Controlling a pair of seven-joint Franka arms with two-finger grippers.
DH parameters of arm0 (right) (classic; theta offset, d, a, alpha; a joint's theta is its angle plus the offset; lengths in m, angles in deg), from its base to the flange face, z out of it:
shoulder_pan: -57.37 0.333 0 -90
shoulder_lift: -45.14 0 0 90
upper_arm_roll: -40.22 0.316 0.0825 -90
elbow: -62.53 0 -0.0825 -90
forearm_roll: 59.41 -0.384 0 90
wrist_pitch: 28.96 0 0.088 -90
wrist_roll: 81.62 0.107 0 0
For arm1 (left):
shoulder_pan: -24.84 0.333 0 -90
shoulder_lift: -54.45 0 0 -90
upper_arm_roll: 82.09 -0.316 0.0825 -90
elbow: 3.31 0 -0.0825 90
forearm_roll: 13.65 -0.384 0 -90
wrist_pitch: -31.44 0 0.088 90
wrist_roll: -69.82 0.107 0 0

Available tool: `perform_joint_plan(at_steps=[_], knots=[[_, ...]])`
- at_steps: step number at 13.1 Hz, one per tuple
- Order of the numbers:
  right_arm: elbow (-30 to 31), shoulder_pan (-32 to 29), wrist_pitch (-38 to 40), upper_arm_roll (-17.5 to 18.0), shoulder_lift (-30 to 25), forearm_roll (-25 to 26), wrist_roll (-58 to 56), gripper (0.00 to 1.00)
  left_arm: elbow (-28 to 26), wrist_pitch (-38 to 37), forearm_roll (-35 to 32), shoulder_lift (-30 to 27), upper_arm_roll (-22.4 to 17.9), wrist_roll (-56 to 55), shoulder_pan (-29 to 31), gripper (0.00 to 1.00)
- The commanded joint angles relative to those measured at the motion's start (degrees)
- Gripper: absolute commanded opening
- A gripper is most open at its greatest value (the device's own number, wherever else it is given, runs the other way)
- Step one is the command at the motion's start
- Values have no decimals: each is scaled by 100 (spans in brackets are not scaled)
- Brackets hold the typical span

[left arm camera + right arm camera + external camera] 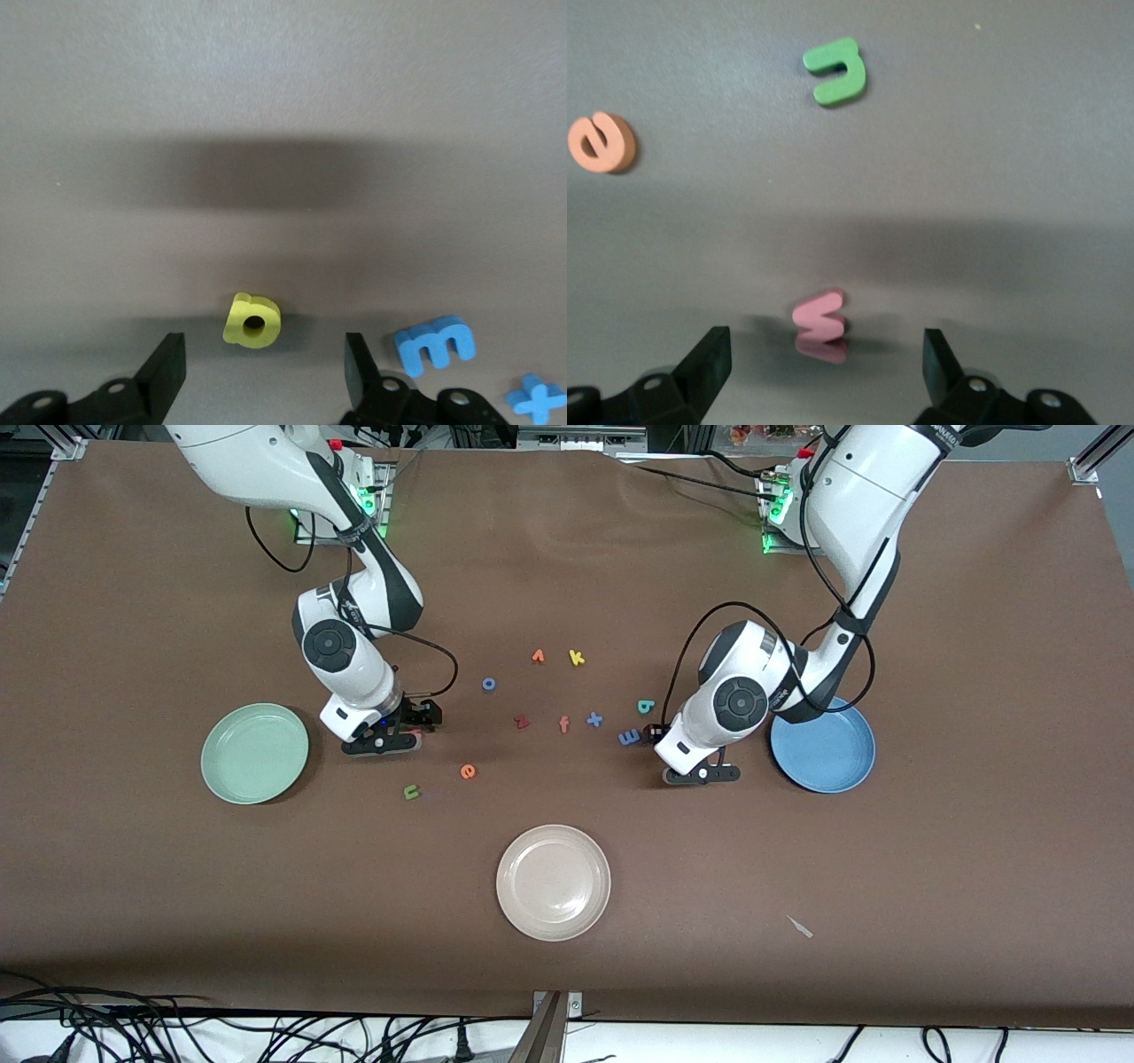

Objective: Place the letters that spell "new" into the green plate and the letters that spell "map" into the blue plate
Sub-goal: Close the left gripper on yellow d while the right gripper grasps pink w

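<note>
Sitting empty: green plate [254,754] at right arm's end, blue plate [824,746] at left arm's end. Left gripper [264,367] straddling yellow a [252,321], fingers spread. Right gripper [827,365] straddling pink w [820,317], fingers spread. All letters lying on table, none placed.

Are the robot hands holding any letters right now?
No. The left gripper is open around the yellow a, and the right gripper is open around the pink w. Neither is squeezing yet.
</note>
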Motion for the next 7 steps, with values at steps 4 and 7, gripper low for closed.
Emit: perform_joint_plan(at_steps=[4,7], knots=[[-253,25,-33,-11,288,16,-81,76,-37,75,-427,54,-61,35,-47,77],[-253,16,-24,25,307,7,-81,64,-19,75,-518,63,-61,-53,-47,70]])
